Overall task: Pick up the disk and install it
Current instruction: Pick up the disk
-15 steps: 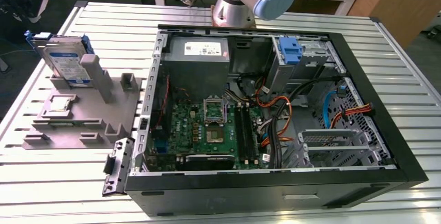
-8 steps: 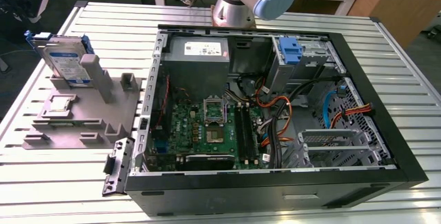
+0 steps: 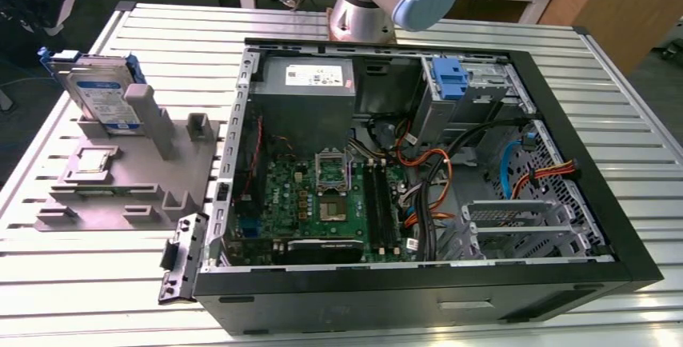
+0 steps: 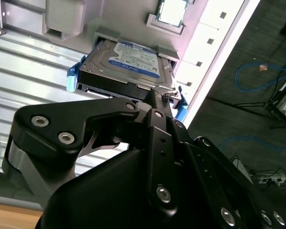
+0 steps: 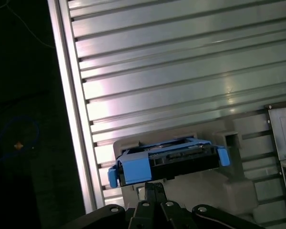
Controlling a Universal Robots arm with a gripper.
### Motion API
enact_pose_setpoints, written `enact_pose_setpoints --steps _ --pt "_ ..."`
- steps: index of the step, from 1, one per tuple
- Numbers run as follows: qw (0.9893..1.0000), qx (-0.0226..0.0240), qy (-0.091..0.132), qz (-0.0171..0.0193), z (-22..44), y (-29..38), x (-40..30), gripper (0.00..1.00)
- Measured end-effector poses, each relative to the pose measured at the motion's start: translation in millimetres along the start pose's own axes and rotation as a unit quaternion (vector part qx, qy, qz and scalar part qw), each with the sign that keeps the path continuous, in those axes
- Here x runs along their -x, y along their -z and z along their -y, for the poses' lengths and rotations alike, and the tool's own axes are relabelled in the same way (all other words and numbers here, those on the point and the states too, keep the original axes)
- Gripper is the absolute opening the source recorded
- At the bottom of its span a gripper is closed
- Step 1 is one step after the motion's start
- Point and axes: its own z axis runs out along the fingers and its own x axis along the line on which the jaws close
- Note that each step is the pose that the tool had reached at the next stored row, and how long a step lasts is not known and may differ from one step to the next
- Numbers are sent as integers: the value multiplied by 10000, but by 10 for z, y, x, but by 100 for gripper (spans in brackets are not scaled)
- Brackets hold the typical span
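Note:
The disk stands on edge in a slot of the grey fixture at the exterior view's left; it is a silver-grey drive with a white-and-blue label and a blue frame. Both wrist views look down on the disk, its labelled face in one, its blue-framed edge in the other. My gripper hovers over the disk's upper edge with its black fingers pressed together and nothing between them.
An open computer case takes up the middle and right of the slatted metal table, with a motherboard, cables and a blue bracket in its drive bay. A small square chip lies on the fixture. The arm's base stands behind the case.

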Motion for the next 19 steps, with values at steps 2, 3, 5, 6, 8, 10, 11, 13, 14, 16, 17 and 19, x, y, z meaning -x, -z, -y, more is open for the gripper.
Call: enact_pose_setpoints --steps 2,3,5,6,8,10,11,13,14,16,17,19 --pt "10000 1 -43 2 0 0 0 10" --pt "10000 1 -65 3 0 0 -1 10" --pt "9999 1 -106 5 0 0 -1 10" --pt "9999 1 -126 7 0 0 -1 10" --pt "9999 2 -170 9 0 0 -2 10" --pt "9998 3 -214 11 0 0 -2 10" --pt "9997 3 -233 12 0 0 -2 10" --pt "9996 3 -272 14 0 -1 -4 10" --pt "9996 4 -292 15 1 -1 -4 10" --pt "9995 4 -328 17 0 -1 -4 10" --pt "9994 4 -346 18 1 0 -5 10" --pt "9992 5 -388 21 1 -1 -6 10"
